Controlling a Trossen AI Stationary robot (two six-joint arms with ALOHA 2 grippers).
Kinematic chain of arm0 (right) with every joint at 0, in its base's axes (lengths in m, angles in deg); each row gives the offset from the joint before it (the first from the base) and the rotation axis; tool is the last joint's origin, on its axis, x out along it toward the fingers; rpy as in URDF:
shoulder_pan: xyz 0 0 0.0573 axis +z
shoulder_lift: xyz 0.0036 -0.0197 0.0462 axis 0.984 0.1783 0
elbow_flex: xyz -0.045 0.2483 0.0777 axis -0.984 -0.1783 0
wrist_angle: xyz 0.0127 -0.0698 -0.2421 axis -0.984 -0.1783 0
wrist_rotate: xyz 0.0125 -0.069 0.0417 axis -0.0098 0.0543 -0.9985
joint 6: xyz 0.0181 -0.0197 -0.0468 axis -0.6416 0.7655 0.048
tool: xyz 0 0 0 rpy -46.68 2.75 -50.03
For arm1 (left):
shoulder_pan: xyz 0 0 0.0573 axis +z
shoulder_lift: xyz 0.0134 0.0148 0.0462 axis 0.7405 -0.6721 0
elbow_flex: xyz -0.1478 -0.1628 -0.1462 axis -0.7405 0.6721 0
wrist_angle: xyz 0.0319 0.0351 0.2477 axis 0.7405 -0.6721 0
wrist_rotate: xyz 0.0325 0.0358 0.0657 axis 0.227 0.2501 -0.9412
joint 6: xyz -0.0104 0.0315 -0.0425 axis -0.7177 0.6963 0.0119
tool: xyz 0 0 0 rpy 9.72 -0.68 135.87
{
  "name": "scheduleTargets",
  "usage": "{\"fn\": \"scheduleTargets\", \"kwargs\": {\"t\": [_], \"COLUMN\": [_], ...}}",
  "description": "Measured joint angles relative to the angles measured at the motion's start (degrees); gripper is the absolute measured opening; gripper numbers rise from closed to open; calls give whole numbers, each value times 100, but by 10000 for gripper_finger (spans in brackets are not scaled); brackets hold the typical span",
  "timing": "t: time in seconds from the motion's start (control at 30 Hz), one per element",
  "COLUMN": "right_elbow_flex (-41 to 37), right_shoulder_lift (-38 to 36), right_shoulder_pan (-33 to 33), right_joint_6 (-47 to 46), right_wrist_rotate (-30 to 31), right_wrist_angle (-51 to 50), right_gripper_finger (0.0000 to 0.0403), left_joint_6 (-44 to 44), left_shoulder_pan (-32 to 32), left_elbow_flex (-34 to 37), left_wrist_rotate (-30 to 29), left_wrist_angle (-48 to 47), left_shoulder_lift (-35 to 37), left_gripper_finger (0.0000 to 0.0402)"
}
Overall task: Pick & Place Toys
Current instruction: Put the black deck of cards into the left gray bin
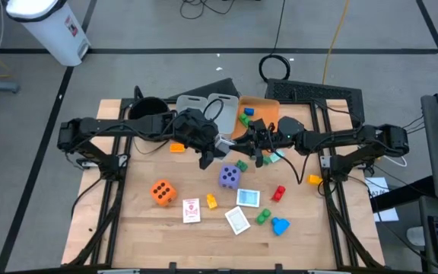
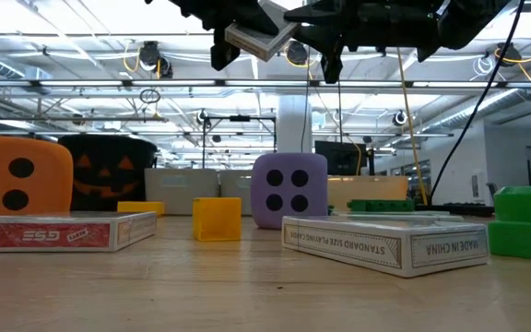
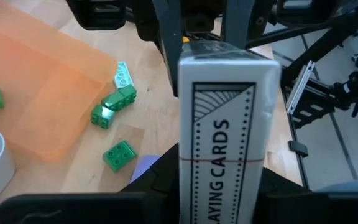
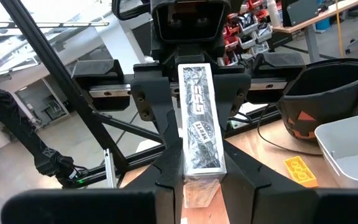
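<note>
A white playing-card box (image 3: pixel 225 124) hangs high above the table's middle, with my left gripper (image 3: pixel 222 199) shut on one end and my right gripper (image 4: pixel 201 180) shut on the other. In the high view the box (image 1: pixel 223 144) sits between the two arms. Below on the table lie an orange die (image 1: pixel 163 192), a purple die (image 1: pixel 230 177), three card boxes such as the red one (image 1: pixel 192 210), and several small blocks around them (image 1: pixel 278 192). My left gripper pinches the card box's end toward the table's left (image 3: pixel 224 180) between its two fingers, one on each broad face. The fingers come from the left, slanting down, along the box. The box stands on edge, clear of the table. My right gripper pinches the box's opposite end (image 4: pixel 199 165) between its two fingers, on the two broad faces. The fingers come about level from the table's right, along the box. The box spans the gap between the two grippers, lifted clear.
An orange bin (image 1: pixel 263 103) holding a few blocks and a grey bin (image 1: pixel 204 106) stand at the table's far middle, beside a black pot (image 1: pixel 149 109). Green blocks (image 3: pixel 114 106) lie by the orange bin. An orange block (image 1: pixel 176 148) lies under the left arm.
</note>
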Motion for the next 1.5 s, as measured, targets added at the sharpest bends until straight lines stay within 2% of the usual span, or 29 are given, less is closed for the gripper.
{"fn": "scheduleTargets", "kwargs": {"t": [0.2, 0.4, 0.6, 1.0, 1.3, 1.5], "right_elbow_flex": [-4, -4, -4, -4, 7, 7], "right_shoulder_lift": [7, 7, 4, -433, -705, -698], "right_shoulder_pan": [2, -90, -297, -770, -1118, -1210], "right_joint_6": [35, 41, -8, -23, 45, -78], "right_wrist_rotate": [-3, -11, -212, -324, -348, -309], "right_wrist_angle": [-39, -13, -10, -155, -270, -16], "right_gripper_finger": [62, 62, 62, 62, 62, 62], "left_joint_6": [-184, -326, -364, -624, -987, -984], "left_shoulder_pan": [94, 237, 334, 601, 929, 1037], "left_elbow_flex": [-2, -2, -2, -2, 0, 0], "left_wrist_rotate": [5, 370, 573, 577, 865, 844], "left_wrist_angle": [58, 12, -10, 49, 1200, 1557], "left_shoulder_lift": [15, 15, 31, 35, 35, 35], "left_gripper_finger": [150, 198, 223, 214, 197, 203]}}
